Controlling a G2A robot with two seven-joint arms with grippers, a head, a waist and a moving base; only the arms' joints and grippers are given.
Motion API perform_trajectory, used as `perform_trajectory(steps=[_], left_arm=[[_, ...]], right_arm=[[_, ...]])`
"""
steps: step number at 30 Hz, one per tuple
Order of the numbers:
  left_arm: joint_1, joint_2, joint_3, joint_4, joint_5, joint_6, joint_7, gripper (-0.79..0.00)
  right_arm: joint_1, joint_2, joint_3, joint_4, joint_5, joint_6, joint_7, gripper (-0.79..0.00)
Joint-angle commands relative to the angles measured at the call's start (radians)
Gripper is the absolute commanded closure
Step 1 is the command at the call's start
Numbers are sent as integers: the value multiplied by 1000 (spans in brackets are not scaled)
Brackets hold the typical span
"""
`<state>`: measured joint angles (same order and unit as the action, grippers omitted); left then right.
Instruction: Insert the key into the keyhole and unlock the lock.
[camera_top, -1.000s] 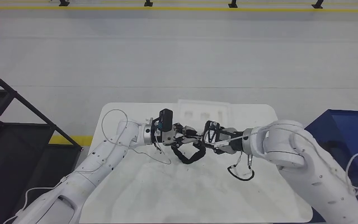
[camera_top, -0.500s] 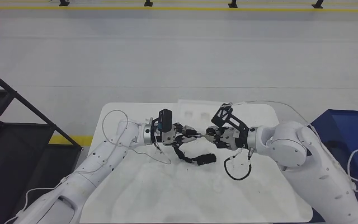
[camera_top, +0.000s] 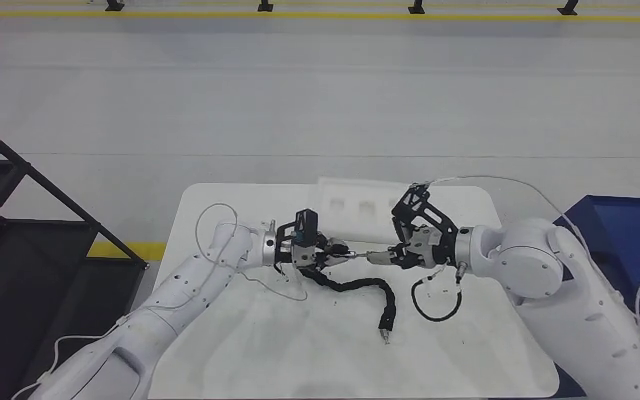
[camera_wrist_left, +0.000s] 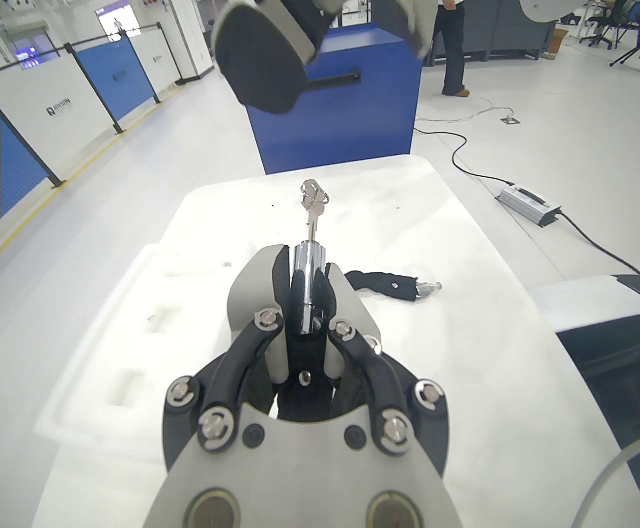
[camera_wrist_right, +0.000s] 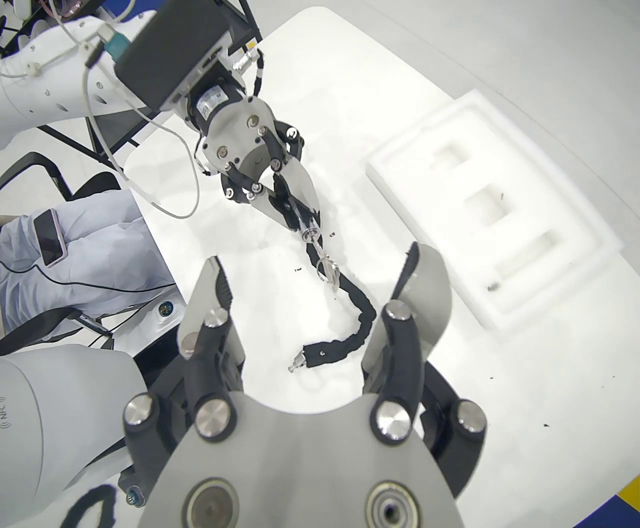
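Above the middle of the desk (camera_top: 300, 345), the left jaws are clenched on the chrome lock barrel (camera_wrist_left: 307, 277), whose keyhole holds the key (camera_wrist_left: 313, 214), while the right jaws hang released just beyond it. I judge the barrel hard and slick, the sleeved chain (camera_wrist_right: 369, 314) limp and weighty where it trails on the desk, so the thin key is best pinched by its flat head. I count one lock barrel, one chain, one inserted key, one foam tray (camera_wrist_right: 400, 187).
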<state>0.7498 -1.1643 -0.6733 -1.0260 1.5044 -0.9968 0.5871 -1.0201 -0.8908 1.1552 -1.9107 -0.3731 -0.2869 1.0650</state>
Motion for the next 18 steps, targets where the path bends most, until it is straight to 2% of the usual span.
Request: perform_trajectory(steps=[1, 2, 3, 4, 5, 11, 18], left_arm=[[-2, -7, 19, 23, -4, -16, -22, 0], [-2, -11, 36, 34, -7, -16, -40, 0], [-8, -14, 51, 41, -14, -16, -53, -212], [-13, -17, 65, 51, -26, -16, -62, -696], [-18, -19, 80, 62, -44, -16, -73, -785], [-73, -22, 139, 96, -162, -16, -91, -785], [-200, 7, 179, 127, -301, -16, -95, -785]], right_arm=[[-8, 3, 17, -4, -1, -3, -2, -785], [-12, 5, 25, -5, -3, -5, -3, -785], [-15, 6, 31, -7, -3, -10, -4, -785], [-18, 7, 36, -8, -5, -16, -5, -785], [-21, 8, 40, -10, -5, -28, -5, -785], [-14, 9, 41, 29, 32, -128, -22, -785], [68, -7, -4, 193, 47, -342, -151, -785]])
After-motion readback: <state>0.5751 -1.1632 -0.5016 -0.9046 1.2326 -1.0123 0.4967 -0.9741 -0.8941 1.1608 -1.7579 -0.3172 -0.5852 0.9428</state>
